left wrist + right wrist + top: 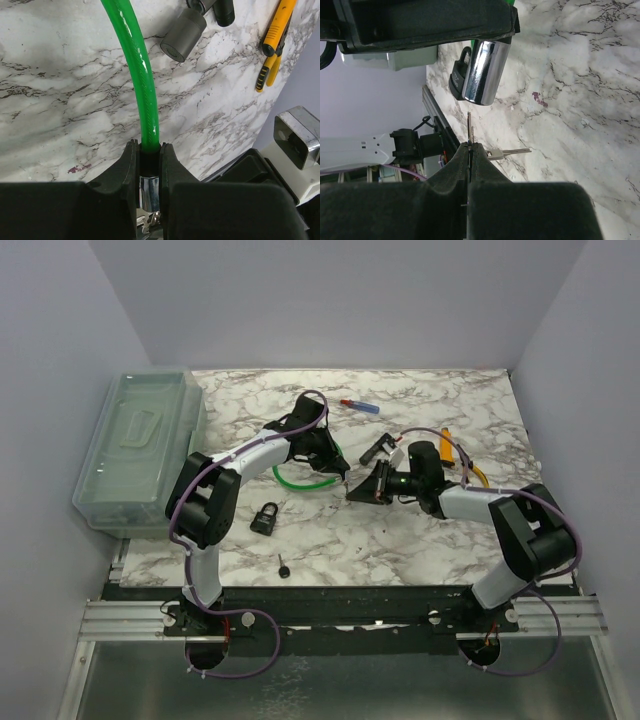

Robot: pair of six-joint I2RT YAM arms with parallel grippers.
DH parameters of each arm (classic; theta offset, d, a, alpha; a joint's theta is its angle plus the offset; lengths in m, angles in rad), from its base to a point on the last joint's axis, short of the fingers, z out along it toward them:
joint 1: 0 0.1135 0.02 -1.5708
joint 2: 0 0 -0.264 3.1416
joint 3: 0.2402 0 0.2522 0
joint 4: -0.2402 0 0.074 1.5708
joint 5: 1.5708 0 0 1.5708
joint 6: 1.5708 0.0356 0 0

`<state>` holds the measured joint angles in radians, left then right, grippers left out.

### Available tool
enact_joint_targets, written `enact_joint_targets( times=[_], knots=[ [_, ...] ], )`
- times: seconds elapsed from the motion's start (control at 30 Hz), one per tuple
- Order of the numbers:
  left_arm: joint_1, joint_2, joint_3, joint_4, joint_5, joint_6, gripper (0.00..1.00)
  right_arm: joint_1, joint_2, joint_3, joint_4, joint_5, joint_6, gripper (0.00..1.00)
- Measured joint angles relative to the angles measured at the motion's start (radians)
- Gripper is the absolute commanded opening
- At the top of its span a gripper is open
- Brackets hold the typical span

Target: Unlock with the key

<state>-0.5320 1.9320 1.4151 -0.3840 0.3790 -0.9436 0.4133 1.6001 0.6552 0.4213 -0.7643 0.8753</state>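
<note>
Nearest the arm bases, a small dark object (284,567) lies alone on the marble table (420,540). Just beyond it a black padlock (265,517) rests on the table, untouched by either arm. At mid-table the two grippers meet. We see the right gripper (469,145) clenched on a key (469,127), whose blade juts out past the fingertips. A second key (512,151) sticks out sideways from the same grasp. The blade points at the end face of a chrome cylinder (482,70), with a thin gap between tip and face in the right wrist view. The cylinder caps one end of a green cable (142,65). The left gripper (149,150) grasps this cable lock where cable and cylinder join, its jaws pressed on both sides. The cable curves away from the fingers in a loop over the marble. Farther off lie an orange tool (447,445) to the right and a red and blue screwdriver (360,405) near the back wall. A clear lidded bin (140,440) stands at the far left edge.
</note>
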Motion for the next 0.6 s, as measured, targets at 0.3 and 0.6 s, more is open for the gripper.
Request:
enact_joint_targets(
  times=[0.3, 0.6],
  knots=[
    [0.0, 0.0, 0.0, 0.002, 0.0, 0.0, 0.0, 0.0, 0.028, 0.014, 0.011, -0.006, 0.0, 0.0],
    [0.0, 0.0, -0.003, 0.002, 0.0, 0.0, 0.0, 0.0, 0.042, 0.014, 0.024, -0.008, 0.0, 0.0]
  ],
)
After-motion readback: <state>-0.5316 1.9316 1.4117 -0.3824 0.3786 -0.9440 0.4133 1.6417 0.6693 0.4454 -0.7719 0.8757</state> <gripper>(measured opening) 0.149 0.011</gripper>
